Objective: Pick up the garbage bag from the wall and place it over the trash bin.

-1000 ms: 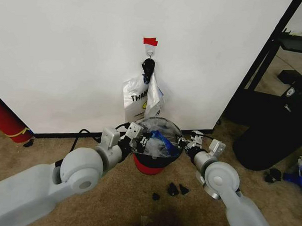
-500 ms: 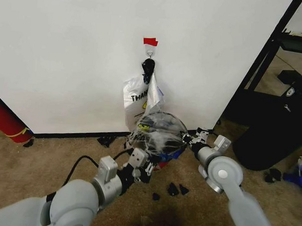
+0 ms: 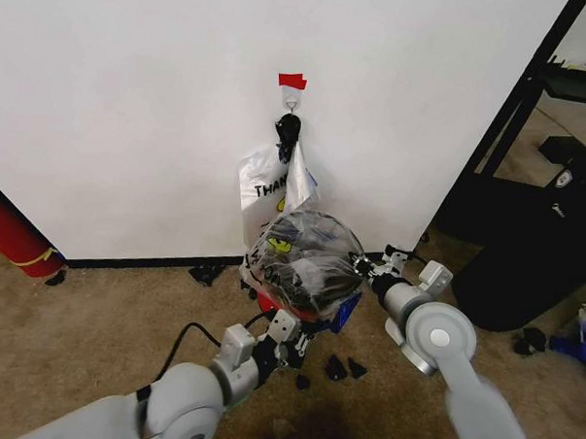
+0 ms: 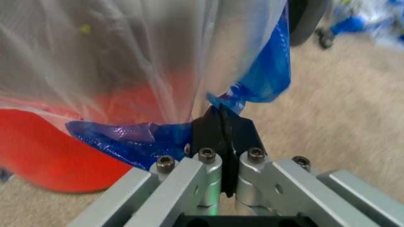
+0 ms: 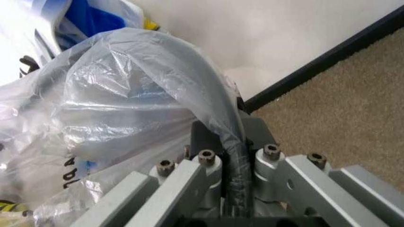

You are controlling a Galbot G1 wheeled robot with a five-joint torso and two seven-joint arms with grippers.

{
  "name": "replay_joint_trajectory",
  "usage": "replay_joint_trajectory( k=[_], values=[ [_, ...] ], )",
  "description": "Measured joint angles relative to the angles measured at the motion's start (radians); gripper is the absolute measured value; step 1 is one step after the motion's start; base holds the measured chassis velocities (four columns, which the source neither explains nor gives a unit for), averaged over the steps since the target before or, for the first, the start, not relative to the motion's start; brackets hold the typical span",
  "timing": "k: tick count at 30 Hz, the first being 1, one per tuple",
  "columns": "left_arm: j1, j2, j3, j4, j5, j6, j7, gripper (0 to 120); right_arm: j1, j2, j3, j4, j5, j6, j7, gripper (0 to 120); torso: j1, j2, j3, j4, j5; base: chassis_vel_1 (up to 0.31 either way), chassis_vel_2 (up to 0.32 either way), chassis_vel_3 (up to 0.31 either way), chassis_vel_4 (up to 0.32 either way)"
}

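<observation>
against the plain white wall (image 3: 133, 96), the small red-based trash bin (image 3: 287, 305) is mostly hidden by the crinkly translucent garbage bag (image 3: 306, 259), domed upward, pinched by the left gripper (image 3: 290, 338) and right gripper (image 3: 366, 269).

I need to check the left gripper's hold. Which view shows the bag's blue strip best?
The left wrist view: the blue strip runs into the shut left gripper, beside the bin's red base. The head view shows a small blue patch under the garbage bag. The right wrist view shows clear plastic in the right gripper.
</observation>
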Motion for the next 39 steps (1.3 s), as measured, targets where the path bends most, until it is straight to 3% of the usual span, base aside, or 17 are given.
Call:
replay_joint_trajectory(
  k=[4,12,19,26,32,33,35,39],
  values=[
    [0.001,-0.01,0.013,0.028,0.018,-0.006,-0.001,0,0.0,-0.005,0.009,0.002,0.008,0.0,0.002,1,0.0,0.0,0.0,0.0,0.0001,0.0,0.0,0.0,0.0],
    [-0.003,-0.094,0.029,0.114,0.056,-0.012,-0.055,0,-0.016,0.016,0.02,0.023,0.013,-0.015,0.004,1,0.0,0.0,0.0,-0.0002,-0.0003,0.0,0.0,0.0,0.0],
    [0.03,-0.063,0.016,0.078,0.074,0.008,-0.073,1,-0.022,0.014,0.014,0.005,-0.011,-0.012,-0.002,1,0.0,0.0,0.0,0.0,0.0003,0.0,0.0,0.0,0.0],
    [0.054,-0.01,0.002,0.004,0.074,0.031,-0.072,25,-0.013,0.009,0.032,-0.025,-0.029,-0.006,-0.012,1,0.0,0.0,0.0,-0.0002,-0.0001,0.0,0.0,0.0,0.0],
    [0.1,0.022,-0.03,-0.048,0.089,0.024,-0.086,53,-0.034,0.01,0.081,-0.033,-0.065,0.011,-0.026,1,0.0,0.0,0.0,0.0002,-0.0004,0.0,0.0,0.0,0.0],
    [0.1,0.022,-0.03,-0.048,0.089,0.024,-0.086,53,-0.034,0.01,0.081,-0.033,-0.065,0.011,-0.026,1,0.0,0.0,0.0,0.0002,-0.0004,0.0,0.0,0.0,0.0],
    [0.094,0.042,-0.043,-0.08,0.073,0.016,-0.09,59,-0.051,0.008,0.099,-0.032,-0.084,0.015,-0.034,1,0.0,0.0,0.0,-0.0008,-0.0004,0.0,0.0,0.0,0.0],
    [0.088,0.104,-0.089,-0.196,-0.042,0.015,-0.119,74,-0.087,0.008,0.104,-0.023,-0.145,0.03,-0.074,1,0.0,0.0,0.0,0.0,0.0002,0.0,0.0,0.0,0.0]
  ],
)
